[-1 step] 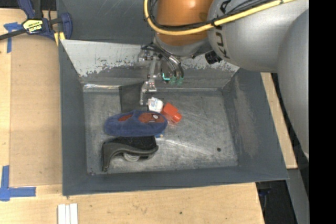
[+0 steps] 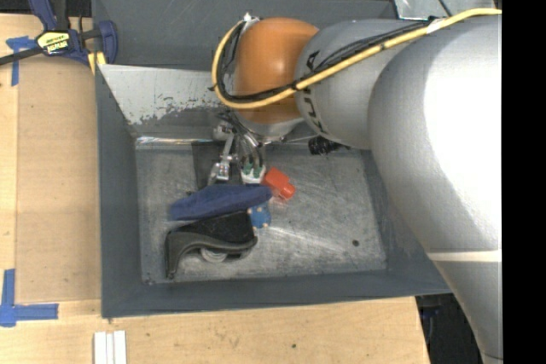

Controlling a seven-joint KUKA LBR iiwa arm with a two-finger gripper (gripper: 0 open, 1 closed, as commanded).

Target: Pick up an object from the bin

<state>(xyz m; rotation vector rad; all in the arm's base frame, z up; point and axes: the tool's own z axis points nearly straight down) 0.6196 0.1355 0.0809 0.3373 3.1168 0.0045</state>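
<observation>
My gripper [image 2: 236, 172] hangs under the orange wrist cover, near the back of the bin floor. Its two fingertips stand apart, open, with only dark bin floor showing between them. Just below the tips lies a dark blue, flat, elongated thing [image 2: 219, 202], slanting from lower left to upper right. A small orange-red block [image 2: 279, 185] sits right of the right fingertip, close to it. A small light blue piece [image 2: 260, 217] lies at the blue thing's right end.
A black curved object [image 2: 207, 239] lies under and in front of the blue one, toward the bin's front left. The arm covers the bin's right side and back right corner. Bare floor shows at the front right.
</observation>
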